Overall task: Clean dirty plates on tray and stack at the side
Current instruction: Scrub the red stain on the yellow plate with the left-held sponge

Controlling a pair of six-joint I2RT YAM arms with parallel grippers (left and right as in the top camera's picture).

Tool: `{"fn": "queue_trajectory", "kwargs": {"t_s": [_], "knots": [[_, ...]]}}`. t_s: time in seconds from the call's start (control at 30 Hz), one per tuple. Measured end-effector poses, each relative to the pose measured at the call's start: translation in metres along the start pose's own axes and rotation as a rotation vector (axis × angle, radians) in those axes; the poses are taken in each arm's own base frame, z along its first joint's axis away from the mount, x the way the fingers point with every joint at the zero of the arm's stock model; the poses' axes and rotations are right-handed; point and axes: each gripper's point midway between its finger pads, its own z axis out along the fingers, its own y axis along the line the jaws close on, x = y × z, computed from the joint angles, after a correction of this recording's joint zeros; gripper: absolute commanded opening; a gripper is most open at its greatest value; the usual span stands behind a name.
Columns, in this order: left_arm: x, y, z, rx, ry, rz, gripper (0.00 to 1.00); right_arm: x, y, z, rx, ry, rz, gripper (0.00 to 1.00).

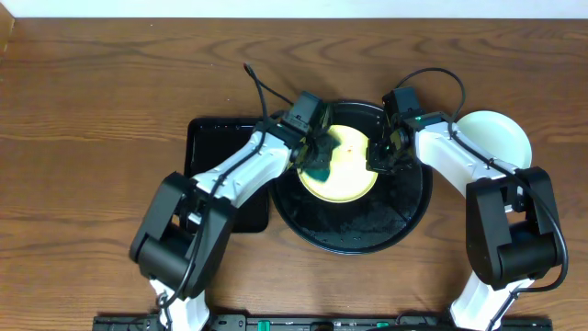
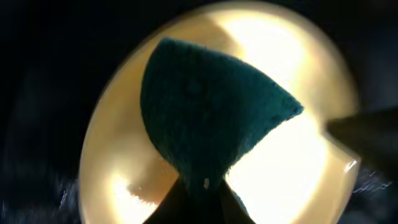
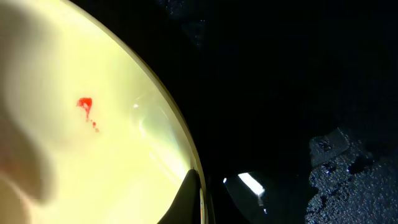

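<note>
Yellow plate (image 1: 349, 175) | in black tray (image 1: 367, 225) | green sponge (image 2: 205, 106) on it

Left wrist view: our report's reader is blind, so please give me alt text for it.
A dark green scrub pad, pinched at the bottom of the frame by the left gripper, spreads over the middle of a pale yellow plate. The plate sits on a black tray, mostly lost in shadow.

I read: yellow plate (image 1: 351, 173) glossy smooth plastic | scrub pad (image 2: 211, 112) rough fibrous | tray (image 1: 367, 228) black, speckled | table (image 1: 92, 119) grained wood
</note>
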Motion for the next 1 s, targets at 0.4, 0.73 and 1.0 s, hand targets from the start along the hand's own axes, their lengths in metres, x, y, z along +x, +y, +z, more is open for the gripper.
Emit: {"fn": "queue_trajectory", "kwargs": {"t_s": [0.4,0.73,1.0], "knots": [[-0.042,-0.063,0.010,0.215,-0.189,-0.022,0.08,0.000,0.000,0.000,0.000,0.000,0.000,0.01],[-0.005,-0.047,0.059,0.149,-0.034,-0.125,0.08,0.000,0.000,0.000,0.000,0.001,0.000,0.01],[0.018,-0.008,0.038,0.021,0.102,-0.177,0.07,0.002,0.002,0.000,-0.012,0.010,0.000,0.01]]}}
